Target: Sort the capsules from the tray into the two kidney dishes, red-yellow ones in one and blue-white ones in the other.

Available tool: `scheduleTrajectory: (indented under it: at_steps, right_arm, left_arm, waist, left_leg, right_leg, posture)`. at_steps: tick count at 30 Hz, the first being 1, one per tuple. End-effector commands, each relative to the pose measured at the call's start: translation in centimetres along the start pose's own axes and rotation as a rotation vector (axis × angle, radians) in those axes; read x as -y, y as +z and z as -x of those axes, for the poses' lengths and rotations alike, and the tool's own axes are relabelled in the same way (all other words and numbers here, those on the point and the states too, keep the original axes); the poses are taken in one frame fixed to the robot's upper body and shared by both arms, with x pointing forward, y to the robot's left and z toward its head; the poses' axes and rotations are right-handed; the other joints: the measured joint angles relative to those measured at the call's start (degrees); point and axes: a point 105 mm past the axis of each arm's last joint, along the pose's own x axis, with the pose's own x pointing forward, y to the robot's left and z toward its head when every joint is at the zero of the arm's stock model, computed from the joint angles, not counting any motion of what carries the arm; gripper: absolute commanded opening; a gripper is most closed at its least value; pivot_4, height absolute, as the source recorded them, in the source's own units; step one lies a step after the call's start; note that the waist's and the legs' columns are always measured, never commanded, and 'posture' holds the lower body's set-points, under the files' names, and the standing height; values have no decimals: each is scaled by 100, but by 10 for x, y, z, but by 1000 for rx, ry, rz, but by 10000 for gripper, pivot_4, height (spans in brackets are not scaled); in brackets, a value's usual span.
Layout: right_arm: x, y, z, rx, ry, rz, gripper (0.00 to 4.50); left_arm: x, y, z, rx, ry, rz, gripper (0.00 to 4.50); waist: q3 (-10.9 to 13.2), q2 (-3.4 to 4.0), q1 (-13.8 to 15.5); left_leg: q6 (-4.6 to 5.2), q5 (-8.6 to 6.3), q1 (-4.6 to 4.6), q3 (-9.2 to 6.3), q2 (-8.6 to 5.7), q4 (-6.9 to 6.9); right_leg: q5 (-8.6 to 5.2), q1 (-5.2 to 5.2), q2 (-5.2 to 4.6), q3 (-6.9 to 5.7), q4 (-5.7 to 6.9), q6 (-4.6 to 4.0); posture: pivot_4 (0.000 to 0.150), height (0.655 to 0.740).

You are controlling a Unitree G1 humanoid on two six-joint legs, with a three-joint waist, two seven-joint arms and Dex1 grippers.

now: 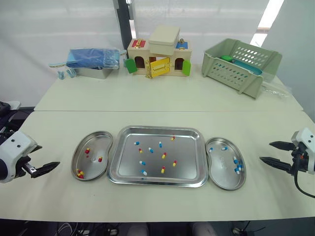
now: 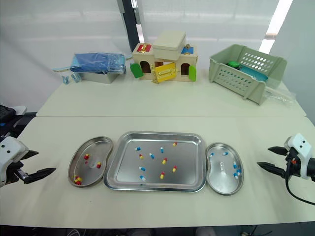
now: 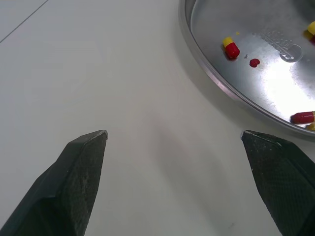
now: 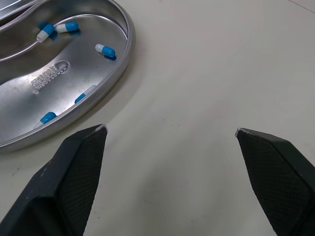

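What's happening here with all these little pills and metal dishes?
A robot is sorting capsules by colour. Red-yellow capsules lie in the left kidney dish, blue-white capsules in the right kidney dish, and several of both kinds are left in the tray between them. The left gripper and right gripper are open and empty, each held outside its dish.
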Motion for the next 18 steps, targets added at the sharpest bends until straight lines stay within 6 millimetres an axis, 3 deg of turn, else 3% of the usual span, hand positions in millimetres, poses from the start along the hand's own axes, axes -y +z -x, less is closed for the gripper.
scheduleTrajectory:
  at_steps: [1, 6, 9, 14, 18]
  right_arm:
    - [4, 8, 5, 15, -9, 30, 44236]
    - [5, 11, 5, 8, 8, 38, 44236]
    - [7, 12, 5, 4, 13, 41, 44236]
    - [9, 15, 6, 8, 20, 48, 44236]
    - [6, 25, 7, 32, 42, 53, 44236]
  left_arm:
    - [2, 14, 9, 96, -13, -18, 45000]
    - [20, 30, 27, 365, -47, 26, 45000]
    - [39, 23, 35, 432, -51, 14, 45000]
    - [92, 11, 40, 577, -70, 110, 45000]
    - [124, -1, 42, 667, 13, 156, 45000]
  waist:
    - [0, 0, 1]
    - [0, 1, -13]
    - [0, 1, -35]
    - [-1, -2, -26]
    - [-3, -1, -12]
  left_leg:
    - [0, 0, 0, 0, 0, 0]
    - [0, 0, 0, 1, 1, 1]
    - [0, 0, 0, 6, 1, 3]
    - [2, -2, 3, 6, 0, 9]
    - [4, -3, 8, 5, -1, 11]
  right_leg:
    - [0, 0, 0, 0, 0, 0]
    - [0, 1, 0, 0, 0, 0]
    - [0, 1, -2, 4, -1, 0]
    - [1, 10, -7, 5, -3, 0]
    - [1, 16, -5, 4, -5, 1]
  posture:
    - [1500, 7400]
    - [1500, 7400]
    - [1500, 7400]
    - [1500, 7400]
    - [1500, 7400]
